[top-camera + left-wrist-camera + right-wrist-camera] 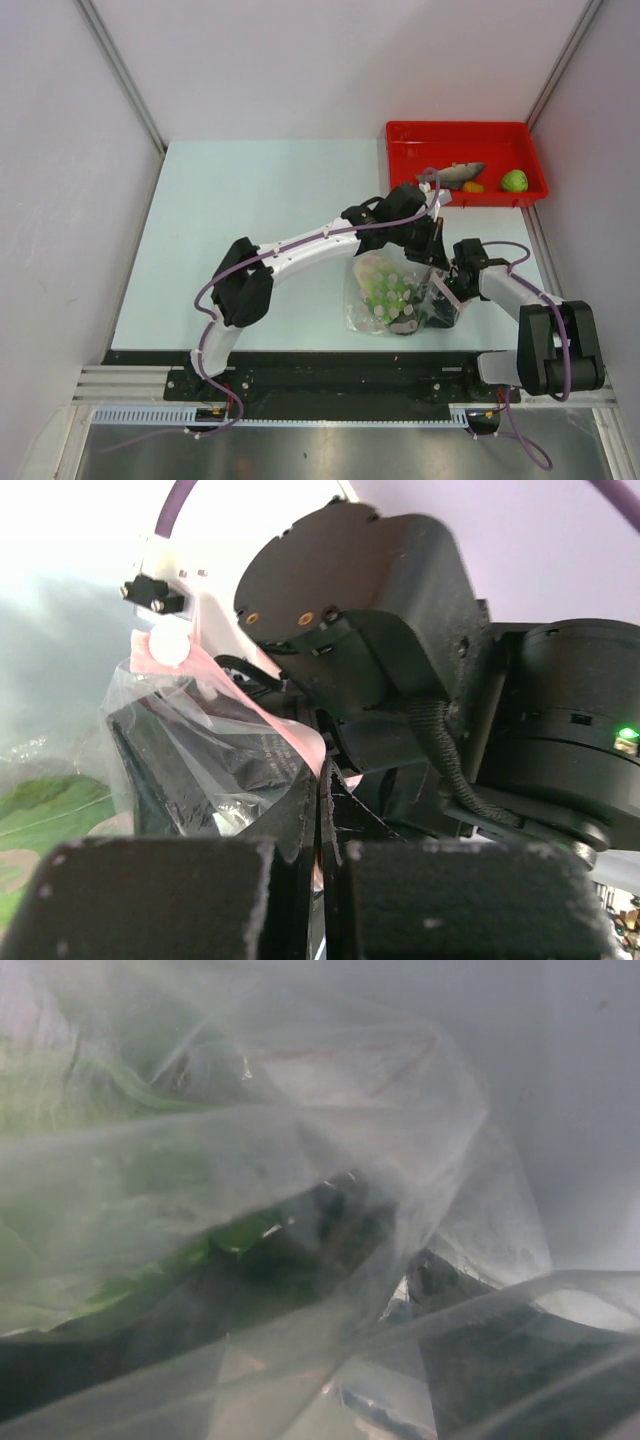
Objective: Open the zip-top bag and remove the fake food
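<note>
The clear zip-top bag (pixel 372 272) lies between the two arms with a leafy green lettuce piece (pixel 388 292) inside it. My left gripper (pixel 432 250) holds the bag's upper right edge. In the left wrist view its jaws (pixel 322 780) are shut on the pinkish zip strip (pixel 290 720). My right gripper (pixel 437 300) sits at the bag's right side. Crinkled plastic fills its wrist view, and two dark fingers (pixel 220 1300) stand apart behind the film, with green lettuce (pixel 235 1232) beside the left one. A grey fish (pixel 458 174), an orange fruit (pixel 473 187) and a light green fruit (pixel 514 181) lie in the red tray.
The red tray (pixel 400 130) stands at the table's back right corner, close to the left arm's wrist. White walls enclose the pale table (pixel 250 200) on the left, back and right. The arm bases and a black rail run along the near edge.
</note>
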Motion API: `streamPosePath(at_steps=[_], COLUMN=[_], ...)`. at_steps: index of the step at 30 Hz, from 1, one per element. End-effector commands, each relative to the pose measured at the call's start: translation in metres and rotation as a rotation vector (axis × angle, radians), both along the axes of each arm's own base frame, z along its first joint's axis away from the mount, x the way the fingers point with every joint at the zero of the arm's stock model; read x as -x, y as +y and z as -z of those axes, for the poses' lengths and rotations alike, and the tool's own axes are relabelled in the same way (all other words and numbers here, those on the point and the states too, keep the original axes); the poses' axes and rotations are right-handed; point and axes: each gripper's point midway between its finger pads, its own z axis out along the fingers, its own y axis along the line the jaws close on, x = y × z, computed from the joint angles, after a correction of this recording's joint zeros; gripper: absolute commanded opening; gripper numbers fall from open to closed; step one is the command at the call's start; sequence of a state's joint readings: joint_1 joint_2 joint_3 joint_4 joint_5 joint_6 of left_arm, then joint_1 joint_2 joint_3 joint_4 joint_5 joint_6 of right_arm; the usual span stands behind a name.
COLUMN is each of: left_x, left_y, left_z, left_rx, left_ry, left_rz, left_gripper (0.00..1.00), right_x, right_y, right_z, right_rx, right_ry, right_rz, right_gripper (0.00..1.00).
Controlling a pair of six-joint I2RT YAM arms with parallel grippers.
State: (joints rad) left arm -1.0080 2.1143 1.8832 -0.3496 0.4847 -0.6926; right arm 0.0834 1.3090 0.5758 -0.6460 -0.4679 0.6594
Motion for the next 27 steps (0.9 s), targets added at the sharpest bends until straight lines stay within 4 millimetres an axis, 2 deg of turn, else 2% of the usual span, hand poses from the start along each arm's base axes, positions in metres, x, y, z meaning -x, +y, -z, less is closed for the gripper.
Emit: streamPosePath(at_steps=[1,3,4,6,7,9,10,13,15,20,21,23,25,27], left_x=[0.007,0.008,0.008,0.008,0.009,0.009,0.009,0.01,0.011,0.011,0.01,0.01,0.008,0.005], left_y=[-0.004,-0.002,-0.002,0.0,0.001,0.003,0.004,0.008,0.013,0.021,0.023,0.027,0.031,0.034], left_z=[-0.02,-0.019,-0.018,-0.02,-0.017,-0.02,-0.018,-0.02,-0.021,-0.026,-0.026,-0.032,-0.035,-0.037], left_rx=[0.069,0.067,0.065,0.066,0.059,0.062,0.059,0.052,0.047,0.039,0.035,0.042,0.042,0.047], left_ry=[-0.004,-0.002,-0.004,-0.013,-0.013,-0.018,-0.017,-0.034,-0.043,-0.072,-0.075,-0.083,-0.086,-0.087], left_rz=[0.022,0.022,0.023,0.025,0.024,0.026,0.029,0.031,0.032,0.027,0.025,0.019,0.007,-0.003], left_gripper=[0.0,0.0,0.0,0.0,0.0,0.0,0.0,0.0,0.0,0.0,0.0,0.0,0.0,0.0], right_x=[-0.007,-0.009,-0.011,-0.013,-0.014,-0.012,-0.01,-0.015,-0.021,-0.026,-0.034,-0.035,-0.041,-0.044], right_y=[0.006,0.006,0.006,0.003,0.001,-0.001,-0.005,-0.015,-0.021,-0.04,-0.044,-0.053,-0.061,-0.064], right_z=[0.002,-0.001,-0.004,-0.012,-0.015,-0.024,-0.026,-0.041,-0.054,-0.079,-0.092,-0.102,-0.124,-0.137], right_rx=[-0.034,-0.038,-0.041,-0.03,-0.029,-0.024,-0.01,0.033,0.053,0.163,0.184,0.237,0.29,0.309], right_ry=[-0.019,-0.035,-0.048,-0.084,-0.094,-0.117,-0.121,-0.185,-0.237,-0.302,-0.34,-0.354,-0.391,-0.408], right_rz=[0.028,0.033,0.041,0.05,0.057,0.056,0.052,0.062,0.065,0.055,0.047,0.047,0.047,0.042], right_gripper=[0.69,0.61,0.51,0.41,0.33,0.25,0.16,0.03,0.0,0.0,0.0,0.0,0.0,0.0])
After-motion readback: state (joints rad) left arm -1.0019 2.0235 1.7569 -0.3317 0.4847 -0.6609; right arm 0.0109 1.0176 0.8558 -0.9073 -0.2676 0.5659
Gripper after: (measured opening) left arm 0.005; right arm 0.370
